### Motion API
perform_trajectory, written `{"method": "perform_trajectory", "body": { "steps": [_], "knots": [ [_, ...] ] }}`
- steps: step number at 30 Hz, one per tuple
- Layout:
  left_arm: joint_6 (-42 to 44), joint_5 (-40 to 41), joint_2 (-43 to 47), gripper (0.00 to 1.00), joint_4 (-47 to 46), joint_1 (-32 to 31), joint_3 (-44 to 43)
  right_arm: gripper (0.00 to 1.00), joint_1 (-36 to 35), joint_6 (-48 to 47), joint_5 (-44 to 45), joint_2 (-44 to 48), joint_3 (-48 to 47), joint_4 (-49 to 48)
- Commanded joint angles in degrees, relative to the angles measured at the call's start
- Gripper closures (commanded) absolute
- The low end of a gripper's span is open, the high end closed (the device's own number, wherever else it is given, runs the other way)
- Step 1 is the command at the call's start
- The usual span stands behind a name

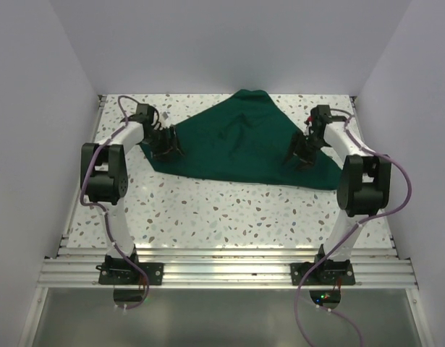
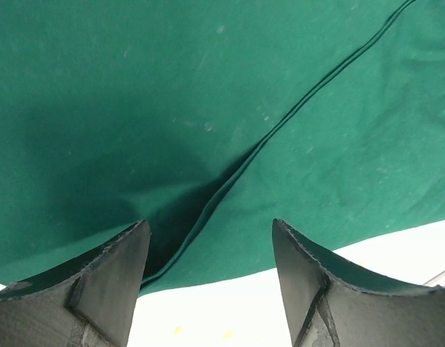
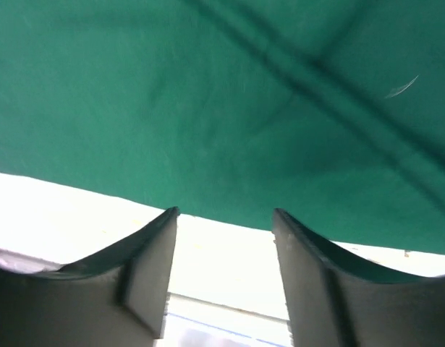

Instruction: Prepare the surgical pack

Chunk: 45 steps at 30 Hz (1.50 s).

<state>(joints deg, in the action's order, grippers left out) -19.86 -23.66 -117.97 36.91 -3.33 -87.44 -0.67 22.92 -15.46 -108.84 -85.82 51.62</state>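
step: flatten drape (image 1: 240, 141) | left gripper (image 1: 166, 147) jaws apart, empty; right gripper (image 1: 300, 157) likewise | tip: pinch both near corners together; pull evenly

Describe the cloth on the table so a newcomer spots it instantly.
Find the speckled white table. On its far half, between the left arm and right arm, lies the dark green drape, spread in a rough triangle. Unlike the black-and-white arms, it is soft, wrinkled and green.
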Motion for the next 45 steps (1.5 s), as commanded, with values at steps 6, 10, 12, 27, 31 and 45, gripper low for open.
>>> {"method": "perform_trajectory", "body": {
  "steps": [6, 10, 12, 27, 31, 45],
  "knots": [
    [1.4, 0.1, 3.2, 0.29, -1.0, 0.6, 5.4, 0.56, -0.4, -1.3, -3.0, 1.9, 9.1, -5.8],
    [1.5, 0.6, 3.0, 0.29, -0.5, 1.0, 6.7, 0.65, -0.3, -2.3, -3.5, 0.9, 11.5, -5.0],
    [1.6, 0.9, 3.4, 0.30, -0.9, 1.0, 8.0, 0.65, -0.4, -2.9, -1.9, 3.0, 15.0, -4.9],
    [-0.5, 2.1, 14.2, 0.29, -2.2, 1.3, 11.2, 0.64, 0.0, -3.9, -1.9, 3.8, 1.8, 3.1],
    [-1.8, -0.9, 13.5, 0.29, -3.5, 0.9, 11.0, 0.64, 0.5, -3.8, -1.2, 0.6, -1.0, 3.3],
    [-5.0, -9.0, 10.1, 0.29, -10.4, -2.0, 13.3, 0.64, 6.6, -6.7, 12.0, -3.5, 3.4, 7.5]
  ]
}}
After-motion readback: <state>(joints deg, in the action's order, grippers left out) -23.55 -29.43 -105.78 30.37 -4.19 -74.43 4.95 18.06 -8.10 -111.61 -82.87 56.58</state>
